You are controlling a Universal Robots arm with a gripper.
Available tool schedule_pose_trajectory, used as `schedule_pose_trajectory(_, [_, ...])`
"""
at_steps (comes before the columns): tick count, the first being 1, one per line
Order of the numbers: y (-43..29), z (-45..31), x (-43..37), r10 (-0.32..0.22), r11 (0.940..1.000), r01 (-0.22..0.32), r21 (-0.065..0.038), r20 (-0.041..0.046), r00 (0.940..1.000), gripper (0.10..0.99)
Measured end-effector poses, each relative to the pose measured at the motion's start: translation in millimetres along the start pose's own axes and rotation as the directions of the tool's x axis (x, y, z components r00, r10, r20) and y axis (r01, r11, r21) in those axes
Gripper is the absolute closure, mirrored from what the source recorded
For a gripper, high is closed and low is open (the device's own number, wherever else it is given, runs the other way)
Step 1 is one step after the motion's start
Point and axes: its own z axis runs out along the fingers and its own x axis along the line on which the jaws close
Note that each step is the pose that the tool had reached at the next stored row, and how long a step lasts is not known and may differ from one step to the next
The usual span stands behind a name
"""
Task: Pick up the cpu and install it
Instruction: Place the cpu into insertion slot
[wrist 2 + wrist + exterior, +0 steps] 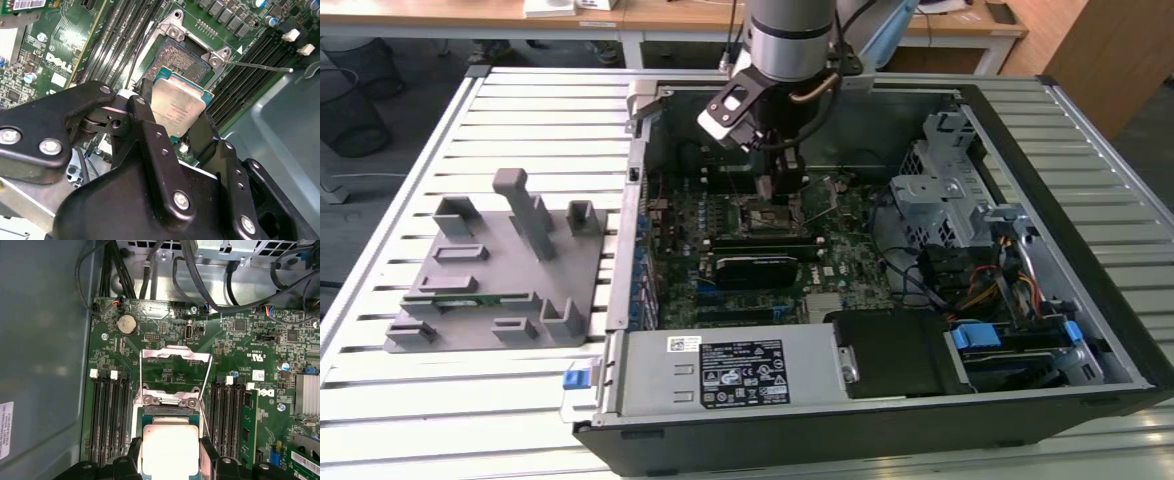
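The cpu (pixel 177 107) is topped with pale, satin silver metal. The fingers (pixel 150 135) of the gripper (pixel 176 114) are finished in matt black and fastened with bright metal screws. The motherboard (pixel 230 340) is coated in glossy green, and its socket frame (pixel 167 399) is formed of bare shiny metal. The case wall (pixel 45 340) is painted smooth grey. The table (pixel 400 200) is built of ribbed pale metal slats, and the fixture (pixel 494 290) appears moulded in matt grey plastic.

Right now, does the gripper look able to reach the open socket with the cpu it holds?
Probably yes: the gripper, shut on the cpu, hangs close above the socket, whose cover is swung back, with nothing lying across it.
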Motion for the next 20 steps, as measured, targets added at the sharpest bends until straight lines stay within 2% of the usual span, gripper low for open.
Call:
schedule_pose_trajectory(16, [-0.4,8.6,0.2,0.004,1.0,-0.004,0.0,0.0003,1.0,0.549])
schedule_pose_trajectory(20, [-0.6,12.8,3.1,0.011,0.9999,-0.011,0.0,0.0004,0.9999,0.549])
